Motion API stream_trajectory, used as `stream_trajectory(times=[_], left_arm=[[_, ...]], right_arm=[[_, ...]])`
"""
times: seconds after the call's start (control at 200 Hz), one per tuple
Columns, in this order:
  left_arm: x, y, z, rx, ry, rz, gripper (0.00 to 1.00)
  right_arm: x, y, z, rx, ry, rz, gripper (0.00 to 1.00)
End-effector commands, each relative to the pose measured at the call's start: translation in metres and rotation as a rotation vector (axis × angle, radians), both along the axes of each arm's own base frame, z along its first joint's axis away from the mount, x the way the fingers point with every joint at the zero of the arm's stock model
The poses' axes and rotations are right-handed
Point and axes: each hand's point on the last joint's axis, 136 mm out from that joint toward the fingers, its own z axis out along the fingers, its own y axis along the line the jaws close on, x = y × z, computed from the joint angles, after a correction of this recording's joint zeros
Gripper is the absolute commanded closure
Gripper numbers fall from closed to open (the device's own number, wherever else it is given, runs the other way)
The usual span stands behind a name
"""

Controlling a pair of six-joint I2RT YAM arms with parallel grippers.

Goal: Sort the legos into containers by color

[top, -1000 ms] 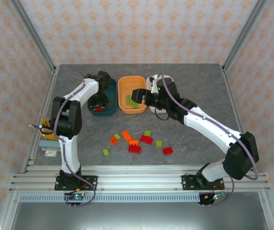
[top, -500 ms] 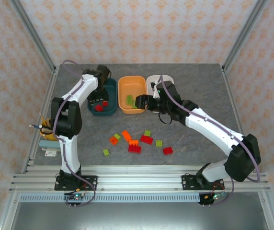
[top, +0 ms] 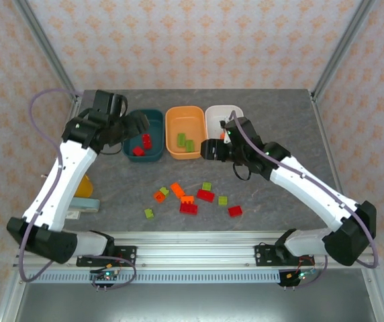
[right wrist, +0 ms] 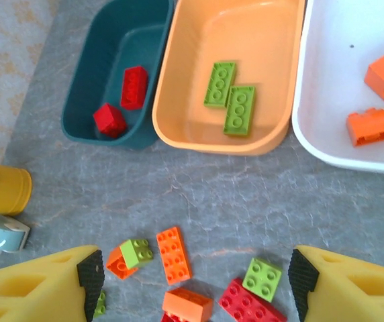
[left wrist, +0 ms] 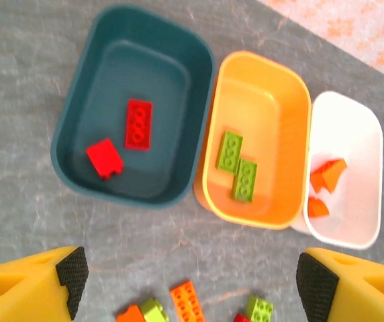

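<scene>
The three containers stand in a row at the back: a teal tub (top: 156, 134) (left wrist: 78, 151) with two red legos (left wrist: 138, 124), an orange tub (top: 173, 134) (left wrist: 286, 134) with two green legos (left wrist: 244, 180), and a white tub (top: 217, 117) (left wrist: 360, 134) with orange legos (left wrist: 327, 174). Several loose red, orange and green legos (top: 189, 207) (right wrist: 173, 255) lie in the table's middle. My left gripper (top: 137, 123) (left wrist: 192, 282) hangs open and empty above the teal tub's near-left side. My right gripper (top: 210, 149) (right wrist: 195, 278) is open and empty, in front of the orange and white tubs.
A yellow cup (top: 82, 185) (right wrist: 1, 189) and a light-blue object (top: 86, 204) stand at the table's left edge, under the left arm. Aluminium frame posts rise at the back corners. Bare grey table lies right of the pile.
My left gripper has opened and lifted up and left, away from the teal tub, where two red legos now lie. My right gripper has drawn back from the orange tub toward the pile.
</scene>
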Motion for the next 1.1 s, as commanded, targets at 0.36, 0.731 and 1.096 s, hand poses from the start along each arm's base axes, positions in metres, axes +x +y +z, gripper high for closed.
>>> stream_trajectory(times=[0.36,0.731,1.096], left_arm=[[-0.099,-0.063,-0.083,-0.164,0.105,-0.223,0.18],[-0.134,-0.059,-0.104,-0.261,0.063,-0.224,0.17],[-0.139,-0.055,-0.104,-0.280,0.049,-0.198,0.17]], right_arm=[[-0.035,-0.024,-0.094,-0.250,0.316,-0.232,0.35],[-0.028,0.001,-0.171,-0.350,0.542,-0.279,0.31],[-0.022,0.016,-0.203,-0.373,0.607,-0.282,0.38]])
